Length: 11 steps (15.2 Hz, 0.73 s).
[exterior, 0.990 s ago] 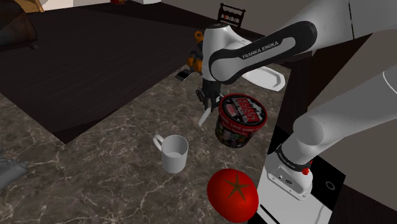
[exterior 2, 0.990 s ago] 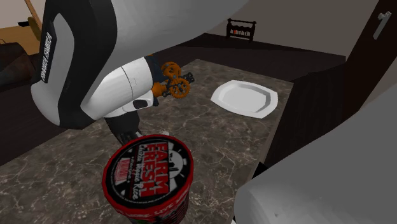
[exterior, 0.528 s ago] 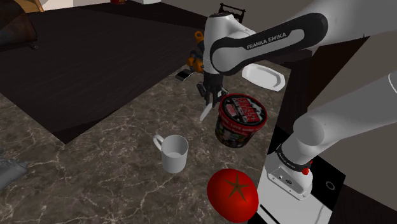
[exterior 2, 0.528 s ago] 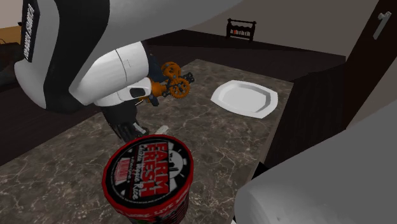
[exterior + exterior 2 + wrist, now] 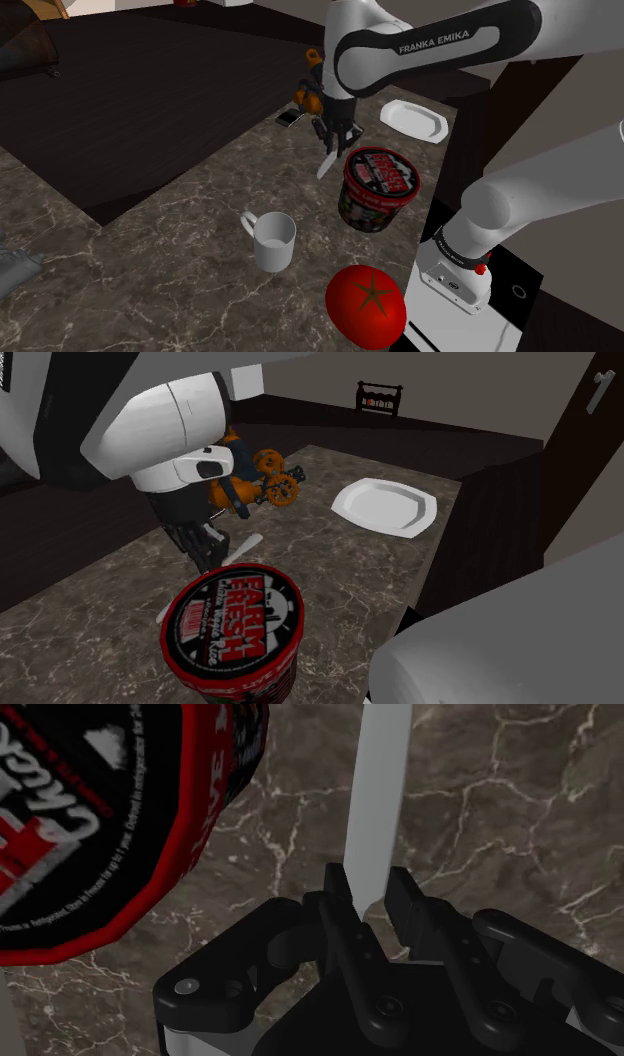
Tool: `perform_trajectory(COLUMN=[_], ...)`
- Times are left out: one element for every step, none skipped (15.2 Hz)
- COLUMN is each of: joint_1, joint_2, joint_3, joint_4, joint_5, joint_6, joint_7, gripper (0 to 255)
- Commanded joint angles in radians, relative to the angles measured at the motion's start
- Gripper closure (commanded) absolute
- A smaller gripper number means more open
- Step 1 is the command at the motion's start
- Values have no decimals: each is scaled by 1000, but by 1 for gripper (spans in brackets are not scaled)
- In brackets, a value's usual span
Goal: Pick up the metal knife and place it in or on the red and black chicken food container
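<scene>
A white mug [image 5: 272, 240] stands on the dark marbled tabletop [image 5: 190, 270], well apart from the end effector [image 5: 335, 138], toward the shoulder view's lower left of it. The black end effector hangs from the white arm above the tabletop and its two fingers are clamped on the knife [image 5: 327, 163], gripping one end so that the pale, flat blade sticks out past the fingertips and slants down toward the marble. From the wrist view the blade [image 5: 380, 794] runs straight out from the end effector [image 5: 370, 899], pinched between both fingers [image 5: 338, 894], with veined stone behind it. Just beyond the end effector sits an orange and dark wheeled object [image 5: 309, 95]. Just beside the end effector, on the shoulder view's right, stands the red and black container [image 5: 378, 188], its lid printed with white lettering; the knife is near its rim but apart from it, neither over nor on it, and the wrist view shows a strip of marble between the blade and the container [image 5: 110, 814]. Farther right and beyond the end effector lies a white plate [image 5: 412, 118]. A big red tomato [image 5: 365, 305] rests well apart from the end effector, close to the stand [image 5: 455, 275].
</scene>
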Motion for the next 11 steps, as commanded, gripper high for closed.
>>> perform_trajectory(joint_1=[2,3,3,3,4,4,4,4,4,3,3], joint_2=[-14,-20,-25,-30,-35,-39,-43,-47,-51,-54,-57], joint_3=[-8,-12,-15,-19,-23,-27,-30,-34,-37,-40,-44], joint_4=[17,26,36,46,55,66,76,86,97,108,119], joint_5=[2,2,2,1,1,0,0,-1,-2,-2,-3], joint_6=[-31,-45,-60,-75,-89,-103,-118,-132,-146,-160,-174], joint_7=[-2,-4,-5,-6,-7,-8,-9,-10,-10,-11,-11], gripper=[255,255,255,255,255,255,255,255,255,255,255])
